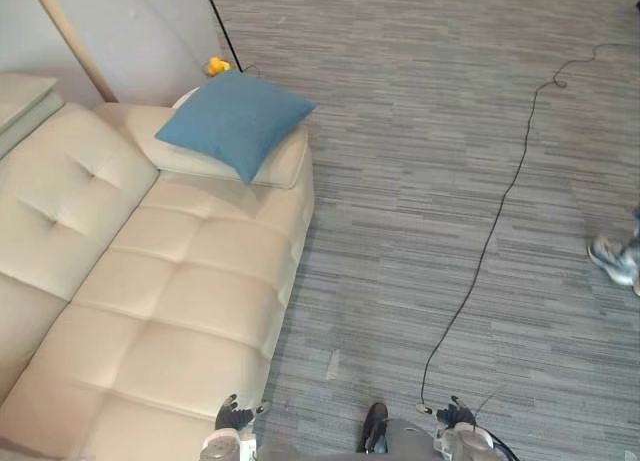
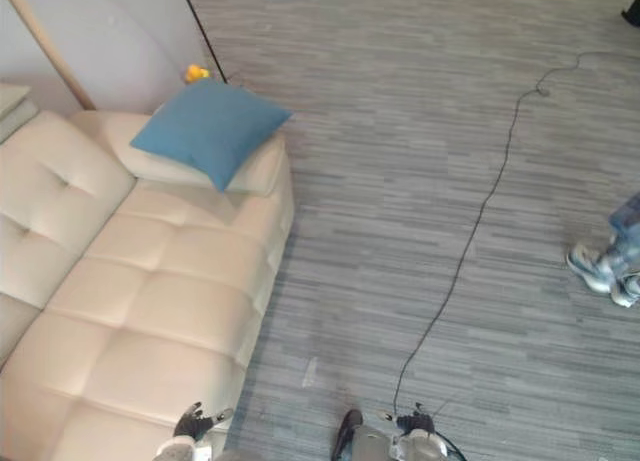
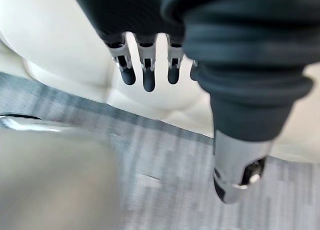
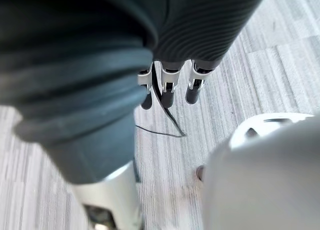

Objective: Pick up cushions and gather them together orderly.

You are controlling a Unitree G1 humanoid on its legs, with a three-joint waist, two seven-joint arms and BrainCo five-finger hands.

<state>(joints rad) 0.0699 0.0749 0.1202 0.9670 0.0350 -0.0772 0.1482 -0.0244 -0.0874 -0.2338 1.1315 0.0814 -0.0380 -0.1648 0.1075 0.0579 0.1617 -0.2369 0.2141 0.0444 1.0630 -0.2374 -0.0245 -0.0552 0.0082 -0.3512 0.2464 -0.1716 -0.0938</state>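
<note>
A blue cushion (image 1: pixel 235 119) lies tilted on top of the cream armrest (image 1: pixel 285 161) at the far end of the cream sofa (image 1: pixel 170 301). The cushion rests on the sofa's far armrest corner. My left hand (image 1: pixel 232 419) hangs low at the near edge of the sofa seat, far from the cushion. In its wrist view its fingers (image 3: pixel 148 78) point down at a slant past the sofa's front edge and hold nothing. My right hand (image 1: pixel 457 416) hangs over the carpet, its fingers (image 4: pixel 170 90) straight and empty.
A small yellow thing (image 1: pixel 216 67) sits behind the sofa's far end. A wooden pole (image 1: pixel 70 36) leans by the wall panel. A person's shoe (image 1: pixel 612 259) stands on the grey carpet at the right edge.
</note>
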